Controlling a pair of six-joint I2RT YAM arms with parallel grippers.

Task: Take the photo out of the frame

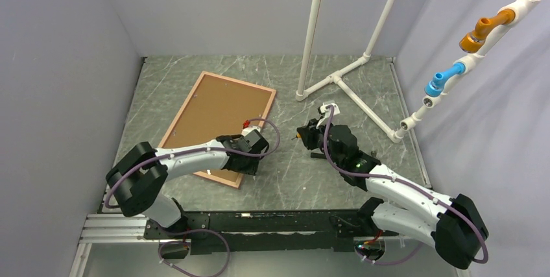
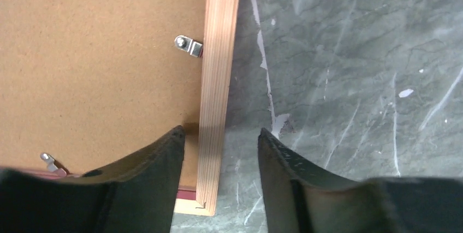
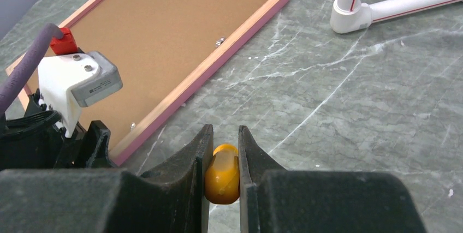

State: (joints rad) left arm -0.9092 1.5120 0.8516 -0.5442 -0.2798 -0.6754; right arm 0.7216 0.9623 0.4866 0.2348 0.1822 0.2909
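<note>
One pink wood frame (image 1: 241, 82), fibreboard back (image 1: 217, 111) up — left fingers (image 2: 158, 162) spread, right fingers (image 3: 191, 156) pinching one glossy yellow screwdriver handle.

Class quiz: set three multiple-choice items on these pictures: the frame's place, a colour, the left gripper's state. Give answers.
1. The frame lies where, relative to the white pipe stand? A) to its left B) to its right C) on top of it
2. The object in the right gripper is: A) green B) yellow-orange C) blue
3. The left gripper is: A) shut on the frame B) shut, empty C) open
Answers: 1 A, seen in the top view; 2 B, showing between the closed fingers; 3 C, fingers apart astride the frame's edge.
</note>
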